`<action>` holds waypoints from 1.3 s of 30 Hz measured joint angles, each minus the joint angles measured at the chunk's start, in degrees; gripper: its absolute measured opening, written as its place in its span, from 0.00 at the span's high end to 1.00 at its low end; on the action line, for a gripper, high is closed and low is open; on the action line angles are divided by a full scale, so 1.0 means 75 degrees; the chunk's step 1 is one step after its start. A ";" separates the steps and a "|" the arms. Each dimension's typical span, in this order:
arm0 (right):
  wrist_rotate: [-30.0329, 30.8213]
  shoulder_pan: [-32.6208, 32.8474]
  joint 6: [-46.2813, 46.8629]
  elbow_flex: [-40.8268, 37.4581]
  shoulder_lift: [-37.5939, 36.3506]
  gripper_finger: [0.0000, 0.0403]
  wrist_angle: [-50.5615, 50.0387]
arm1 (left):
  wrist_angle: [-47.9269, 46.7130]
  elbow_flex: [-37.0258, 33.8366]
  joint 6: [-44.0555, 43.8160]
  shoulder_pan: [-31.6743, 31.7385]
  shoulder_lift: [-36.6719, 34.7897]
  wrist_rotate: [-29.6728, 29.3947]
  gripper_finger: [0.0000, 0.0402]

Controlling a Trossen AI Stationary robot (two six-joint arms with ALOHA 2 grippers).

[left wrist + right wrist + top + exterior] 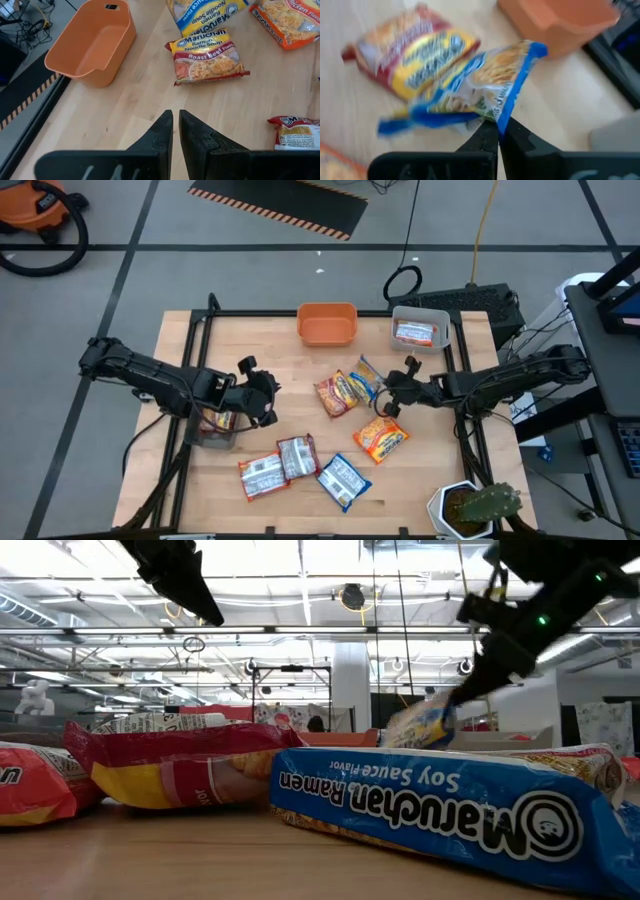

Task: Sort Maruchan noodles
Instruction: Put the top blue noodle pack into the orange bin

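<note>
While the left gripper (173, 131) waits with fingers together near the table's left side, the right gripper (499, 131) pinches a yellow-blue plastic noodle packet (470, 90) above mid-table, probably needing a bin next.

Blurring across the yellow-blue packet (470, 90) and dark red-brown packet (410, 50) in the right wrist view, print unreadable. Being cut off by the picture's edge: silver-red packet (297, 132), orange packet (290, 20). Hiding partly under the left arm: clear bin (215, 430) at the worktop's left edge.

Bins and a plant on the counter

An orange bin (327, 324) and grey bin (421, 314) sit at the far edge; a potted cactus (476, 508) stands near right.
</note>
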 joint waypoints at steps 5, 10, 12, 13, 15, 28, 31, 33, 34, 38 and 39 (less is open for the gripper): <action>0.0089 -0.0179 -0.0568 0.0556 0.0000 1.00 0.0057 | 0.0134 0.0000 -0.0102 0.0000 0.0028 -0.0005 0.91; 0.0098 -0.0386 -0.1422 0.0747 0.0000 1.00 0.1144 | 0.0150 -0.0007 -0.0146 0.0000 0.0173 -0.0009 0.91; 0.0075 -0.0473 -0.1814 0.0771 0.0000 1.00 0.1626 | 0.0111 -0.0009 -0.0148 -0.0005 0.0217 -0.0001 0.91; 0.0070 -0.0533 -0.1996 0.0774 0.0000 1.00 0.1881 | 0.0095 -0.0009 -0.0159 -0.0016 0.0221 0.0003 0.91; 0.0063 -0.0682 -0.2286 0.0777 -0.0001 1.00 0.2315 | 0.0101 -0.0009 -0.0210 -0.0049 0.0204 -0.0006 0.91; -0.1119 -0.2105 -0.3114 0.0777 0.0000 1.00 0.4709 | 0.0095 -0.0009 -0.0208 -0.0361 0.0207 0.0003 0.91; -0.1567 -0.2482 -0.3159 0.0777 0.0099 1.00 0.5395 | 0.0096 -0.0009 -0.0181 -0.0361 0.0207 0.0003 0.91; -0.1819 -0.2716 -0.3189 0.0777 0.0246 1.00 0.5833 | 0.0138 -0.0009 -0.0178 -0.0358 0.0207 0.0003 0.91; -0.1972 -0.2833 -0.3218 0.0777 0.0359 1.00 0.6116 | 0.0180 -0.0009 -0.0175 -0.0345 0.0207 0.0003 0.91; -0.2441 -0.3296 -0.3223 0.0836 0.0995 1.00 0.6990 | 0.0452 -0.0006 -0.0075 -0.0302 0.0207 -0.0001 0.91; -0.2539 -0.3397 -0.3223 0.0923 0.1199 1.00 0.7035 | 0.0511 -0.0006 -0.0019 -0.0300 0.0207 -0.0003 0.91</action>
